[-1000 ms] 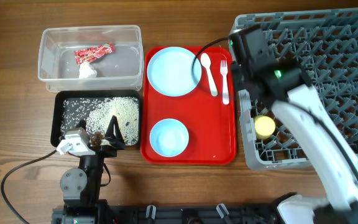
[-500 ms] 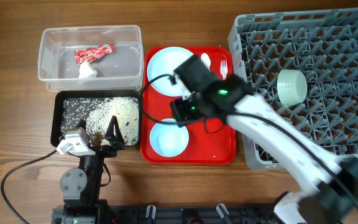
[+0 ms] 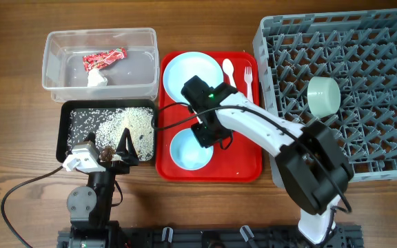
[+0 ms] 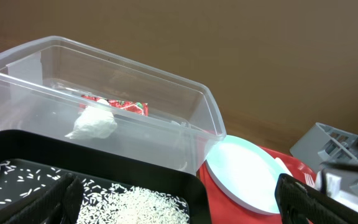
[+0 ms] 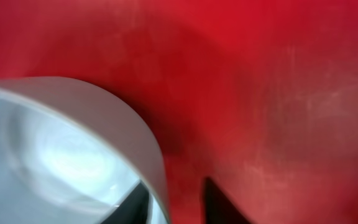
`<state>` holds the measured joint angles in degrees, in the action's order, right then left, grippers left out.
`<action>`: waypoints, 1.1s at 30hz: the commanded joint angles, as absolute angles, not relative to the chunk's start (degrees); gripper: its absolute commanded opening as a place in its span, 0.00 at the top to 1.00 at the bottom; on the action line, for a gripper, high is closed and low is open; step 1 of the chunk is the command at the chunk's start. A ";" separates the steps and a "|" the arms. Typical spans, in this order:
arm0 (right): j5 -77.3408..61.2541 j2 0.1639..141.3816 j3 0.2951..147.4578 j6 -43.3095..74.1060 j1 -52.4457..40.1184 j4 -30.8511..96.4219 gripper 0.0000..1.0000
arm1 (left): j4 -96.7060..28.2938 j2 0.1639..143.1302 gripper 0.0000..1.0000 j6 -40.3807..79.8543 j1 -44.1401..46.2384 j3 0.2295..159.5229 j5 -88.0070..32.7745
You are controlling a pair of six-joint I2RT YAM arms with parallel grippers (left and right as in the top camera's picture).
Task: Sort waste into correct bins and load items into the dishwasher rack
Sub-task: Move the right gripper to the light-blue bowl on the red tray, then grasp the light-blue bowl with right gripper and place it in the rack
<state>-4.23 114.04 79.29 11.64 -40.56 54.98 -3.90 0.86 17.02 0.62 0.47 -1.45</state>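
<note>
Left of the red tray, far side: tub [image 3: 135, 74] holding the wrapper [image 3: 104, 59] and the tissue [image 3: 97, 78].
Left of the red tray, near side: black tray [image 3: 62, 131] with rice [image 3: 126, 124] spread over its floor.
Left gripper [image 3: 107, 148]: at the black tray's near edge, left of the red tray. Its jaws are spread wide and hold nothing.
Red tray [image 3: 243, 164]: on the worktop, carrying the plate, blue bowl, spoon and fork.
Plate [image 3: 183, 74]: far-left part of the red tray.
Blue bowl [image 3: 183, 153]: near-left part of the red tray, sitting upright.
Spoon [image 3: 231, 79] and fork [image 3: 249, 86]: side by side along the red tray's far-right edge.
Right gripper [image 3: 211, 134]: down at the blue bowl's far-right rim. In the wrist view its jaws are apart and straddle the bowl wall, one finger inside and one outside, not pinched yet.
Rack [image 3: 391, 103]: just right of the red tray. The mint bowl [image 3: 324, 95] is already in it, near its left side.
Step in hand: waste looks sorted, and loading is under way with the blue bowl.
Next move: close the jaws firmly on the rim, lift the bowl straight up off the red tray, then carry it right to free pegs clear of the mint bowl. A thin rim held on one side may tip, so a gentle lift seems wise.
</note>
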 commanded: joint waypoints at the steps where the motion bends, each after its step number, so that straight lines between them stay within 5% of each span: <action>1: -4.45 114.24 78.89 11.14 -40.21 54.46 0.92 | -4.34 0.82 0.00 16.91 0.21 0.34 -1.91; 8: 6.70 108.33 78.89 17.17 -40.18 56.29 0.96 | -4.34 0.82 0.00 16.91 0.21 0.34 -1.91; 18: 46.44 83.02 78.89 31.42 -37.69 62.28 0.96 | -4.34 0.82 0.00 16.91 0.21 0.34 -1.91; 24: 63.24 76.20 78.89 36.38 -23.09 68.10 0.96 | -4.34 0.82 0.00 16.91 0.21 0.34 -1.91; 33: 63.57 80.07 78.81 35.99 3.90 64.14 0.96 | -4.34 0.82 0.00 16.91 0.21 0.34 -1.91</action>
<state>60.82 77.56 78.83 34.87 -1.93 65.78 -3.90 0.86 17.02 0.62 0.47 -1.45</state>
